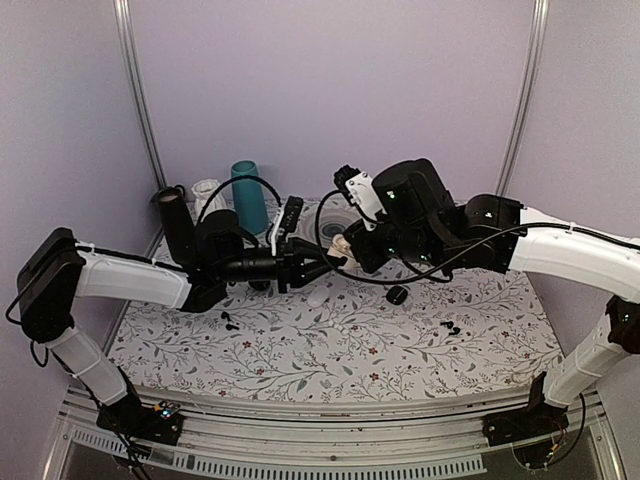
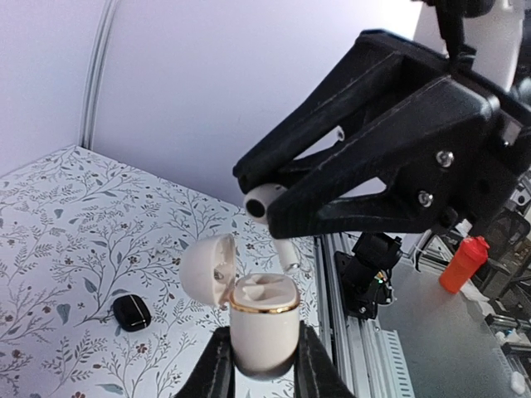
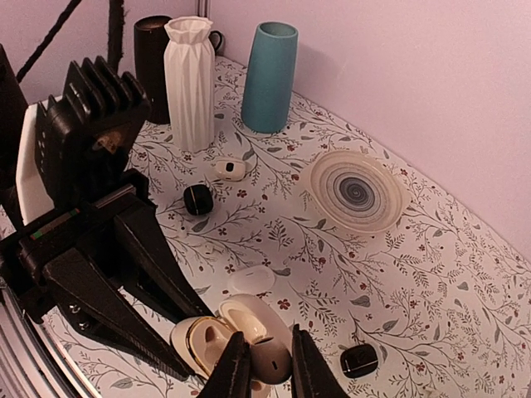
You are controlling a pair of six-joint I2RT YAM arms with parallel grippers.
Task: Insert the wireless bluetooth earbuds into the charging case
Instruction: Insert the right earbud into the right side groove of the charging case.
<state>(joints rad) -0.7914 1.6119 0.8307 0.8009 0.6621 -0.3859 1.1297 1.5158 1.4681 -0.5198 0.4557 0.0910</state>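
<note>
Left end effector (image 2: 261, 369) clamped on open charging case (image 2: 261, 319), held above tabletop (image 2: 66, 249). Right end effector (image 3: 267, 369) pinches white earbud (image 2: 259, 199) just above it. Square earbud over case mouth, lower slowly, release once seated

Glossy white plastic clamshell charging case (image 2: 261, 327), lower centre of left wrist view: smooth shell, shiny gold metal-look rim band (image 2: 264, 308). Small white plastic earbud (image 2: 257, 201) above it: glossy, smooth. Right gripper (image 2: 264, 199): matt black plastic, faint layered print texture, bright metal screw heads (image 2: 445, 157). Floral-print table cover (image 2: 66, 224): matt, cloth-like. Pleated white vase (image 3: 191, 79) and teal cylinder vase (image 3: 268, 76), top of right wrist view: matt.
</note>
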